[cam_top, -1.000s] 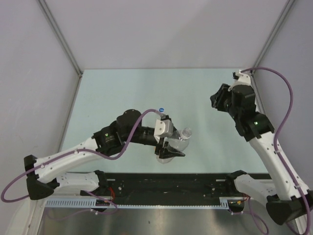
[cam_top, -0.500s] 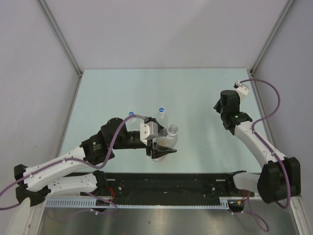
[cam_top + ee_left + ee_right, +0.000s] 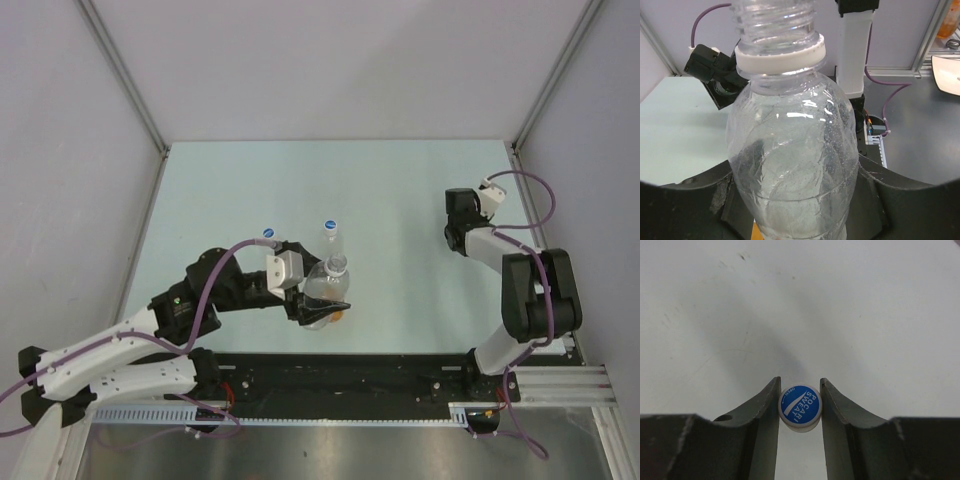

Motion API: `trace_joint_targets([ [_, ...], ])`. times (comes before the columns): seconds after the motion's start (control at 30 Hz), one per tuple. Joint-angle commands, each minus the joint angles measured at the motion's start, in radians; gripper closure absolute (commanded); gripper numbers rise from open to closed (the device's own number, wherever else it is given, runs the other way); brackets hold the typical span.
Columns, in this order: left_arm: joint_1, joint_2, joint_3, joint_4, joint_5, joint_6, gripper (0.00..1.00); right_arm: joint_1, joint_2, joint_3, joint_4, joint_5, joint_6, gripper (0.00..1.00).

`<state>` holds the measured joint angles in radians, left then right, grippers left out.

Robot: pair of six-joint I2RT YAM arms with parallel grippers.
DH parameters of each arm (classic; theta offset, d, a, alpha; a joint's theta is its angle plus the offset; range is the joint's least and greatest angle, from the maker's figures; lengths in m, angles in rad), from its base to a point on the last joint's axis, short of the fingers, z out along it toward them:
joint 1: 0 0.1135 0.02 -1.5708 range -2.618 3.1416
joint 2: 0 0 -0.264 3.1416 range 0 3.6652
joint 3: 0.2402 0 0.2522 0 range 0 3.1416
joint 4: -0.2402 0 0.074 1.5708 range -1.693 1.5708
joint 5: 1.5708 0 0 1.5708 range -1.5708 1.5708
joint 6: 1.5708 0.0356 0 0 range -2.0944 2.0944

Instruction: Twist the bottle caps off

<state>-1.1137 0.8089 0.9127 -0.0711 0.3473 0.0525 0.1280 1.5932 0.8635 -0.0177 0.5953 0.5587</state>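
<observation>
Left wrist: left gripper (image 3: pixel 795 200) clamped on clear bottle (image 3: pixel 790 145) belly, neck bare; thin, light, probably crushable, so hold gently. Right wrist: right gripper (image 3: pixel 799 384) pinches blue cap (image 3: pixel 800 407) by rim over table (image 3: pixel 850 300); small, stiff.

Left arm (image 3: pixel 150 322) outstretched, left fingers (image 3: pixel 682 207) clamped; right arm (image 3: pixel 530 300) seemingly folded, right fingers (image 3: pixel 759 424) pinched.

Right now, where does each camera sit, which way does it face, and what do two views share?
Top external: above and behind the robot, looking down on the table; left arm holds a clear bottle, right arm folded.
Left wrist: looks along the left fingers at that uncapped bottle clamped between them.
Right wrist: faces the table; the right fingers pinch a blue cap.
Shared: top and left wrist views both show the clear bottle.
</observation>
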Motion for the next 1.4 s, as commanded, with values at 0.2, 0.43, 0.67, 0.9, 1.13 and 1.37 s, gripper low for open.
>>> trace_joint_targets([
  [0.2, 0.003, -0.002, 0.005, 0.048, -0.011, -0.014, 1.00, -0.034, 0.171, 0.229, -0.094, 0.060, 0.102, 1.00],
  [0.43, 0.003, -0.001, 0.000, 0.054, -0.010, -0.014, 1.00, -0.056, 0.270, 0.356, -0.152, 0.047, 0.125, 1.00],
  [0.67, 0.005, 0.010, -0.009, 0.067, 0.001, -0.017, 0.99, -0.086, 0.367, 0.475, -0.273, -0.029, 0.179, 1.00],
  [0.9, 0.003, 0.004, -0.009, 0.059, -0.002, -0.011, 0.99, -0.080, 0.468, 0.520, -0.350, -0.121, 0.248, 1.00],
  [1.13, 0.003, -0.019, -0.020, 0.056, -0.008, -0.016, 0.99, -0.065, 0.468, 0.523, -0.355, -0.100, 0.239, 1.00],
  [1.37, 0.003, -0.028, -0.032, 0.067, -0.008, -0.023, 0.98, -0.059, 0.472, 0.525, -0.367, -0.094, 0.231, 0.91],
])
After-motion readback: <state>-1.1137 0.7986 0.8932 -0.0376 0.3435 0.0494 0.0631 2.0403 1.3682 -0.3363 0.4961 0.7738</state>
